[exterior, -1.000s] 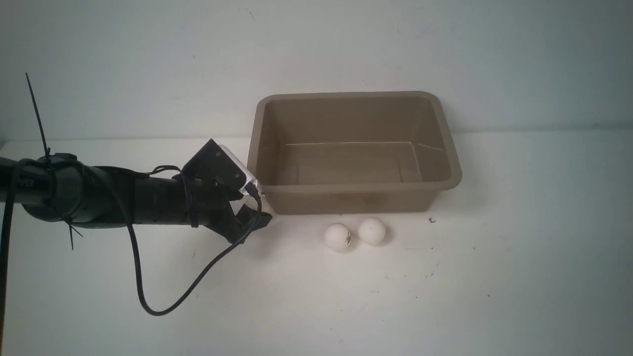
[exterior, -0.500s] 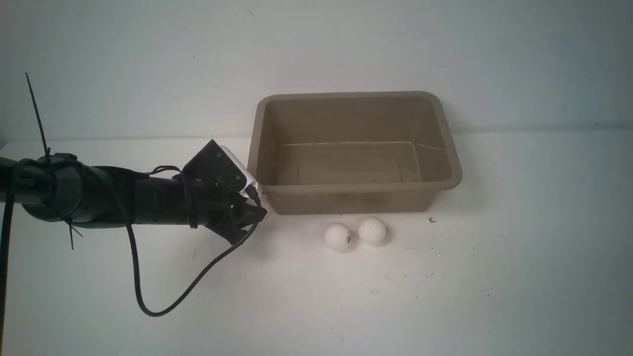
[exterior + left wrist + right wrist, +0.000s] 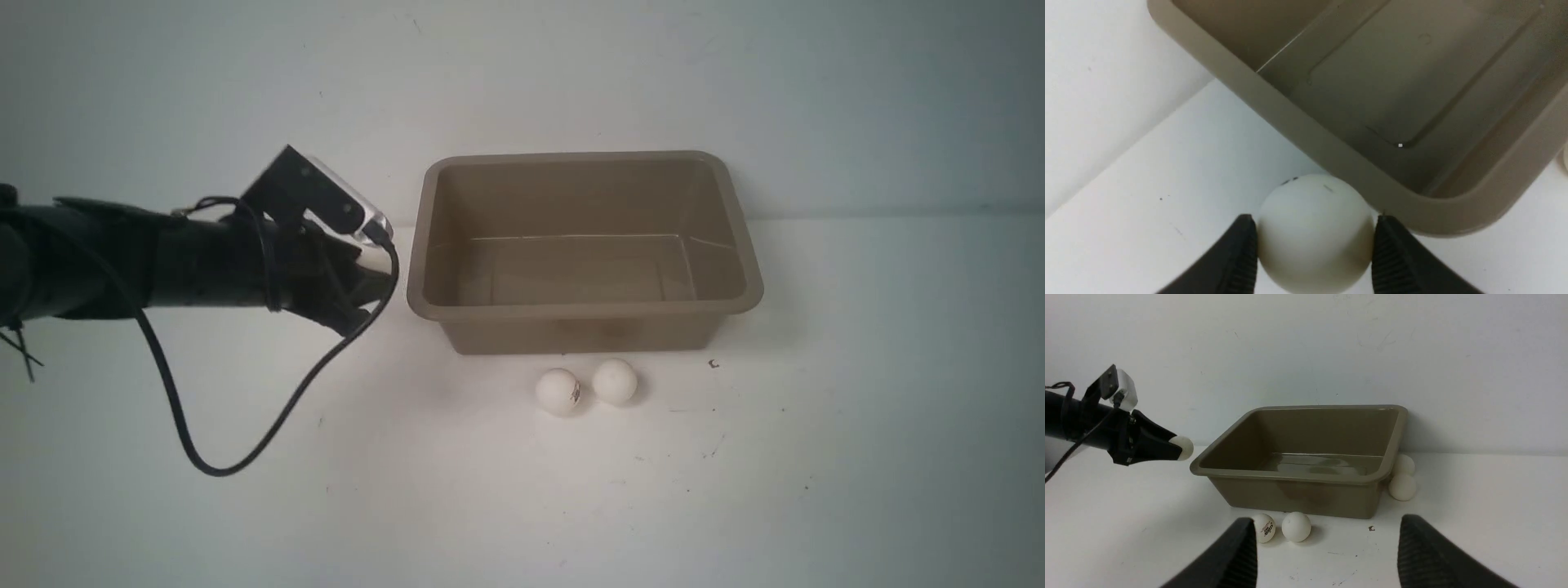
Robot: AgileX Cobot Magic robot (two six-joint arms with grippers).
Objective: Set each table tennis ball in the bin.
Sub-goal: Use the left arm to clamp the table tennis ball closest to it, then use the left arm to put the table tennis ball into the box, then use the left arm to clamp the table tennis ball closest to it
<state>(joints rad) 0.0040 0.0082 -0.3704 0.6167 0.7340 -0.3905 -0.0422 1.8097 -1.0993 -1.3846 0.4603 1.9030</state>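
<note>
My left gripper (image 3: 1315,222) is shut on a white table tennis ball (image 3: 1314,232), held in the air just outside the bin's (image 3: 1290,126) left rim. In the right wrist view that ball (image 3: 1184,446) shows at the tip of the left gripper (image 3: 1177,448). In the front view the left gripper (image 3: 371,282) hovers left of the taupe bin (image 3: 584,309), which has nothing in it. Two balls (image 3: 559,391) (image 3: 614,381) lie on the table before the bin's front wall. Two more balls (image 3: 1403,464) (image 3: 1402,486) sit by its far right side. My right gripper (image 3: 1327,539) is open, high over the table, in front of the front pair.
A black cable (image 3: 204,457) loops down from the left arm to the white table. A pale wall (image 3: 522,82) stands close behind the bin. A small dark speck (image 3: 713,364) lies near the bin's front right corner.
The left gripper shut on a ball on the table by the bin's front left corner. It then rose and drew back to the left with the ball. The two front balls stayed put.
</note>
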